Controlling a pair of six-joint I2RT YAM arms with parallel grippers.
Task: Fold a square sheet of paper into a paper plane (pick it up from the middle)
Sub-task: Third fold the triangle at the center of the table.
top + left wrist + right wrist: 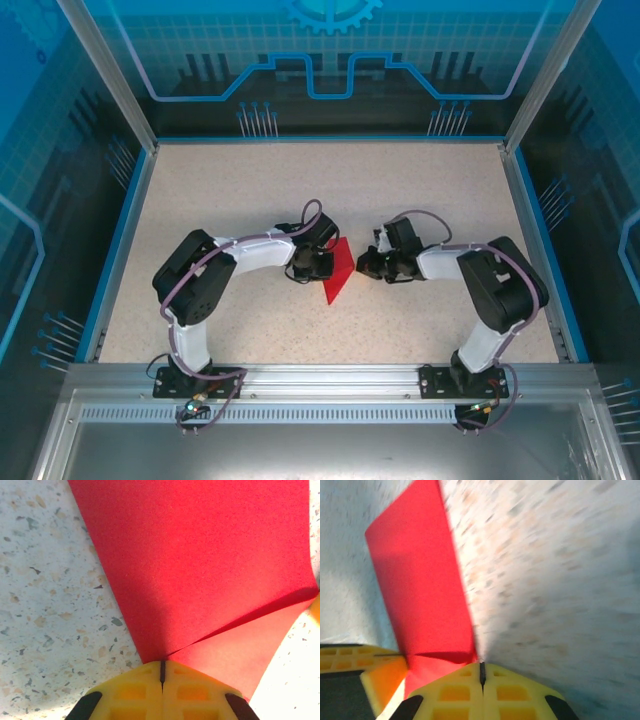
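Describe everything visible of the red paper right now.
The red paper is thin, matte, bright red and already folded: from above, a triangle pointing toward the arms, between the left gripper and right gripper over the speckled table. The left wrist view shows a crease running to the left gripper's shut fingertips, a paler flap beside it; the right gripper, also shut, meets another corner. Pinched or only pressed, I cannot tell.

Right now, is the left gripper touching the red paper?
Touching. In the left wrist view, the red paper runs right up under the yellow tips of the shut left gripper, with no gap.
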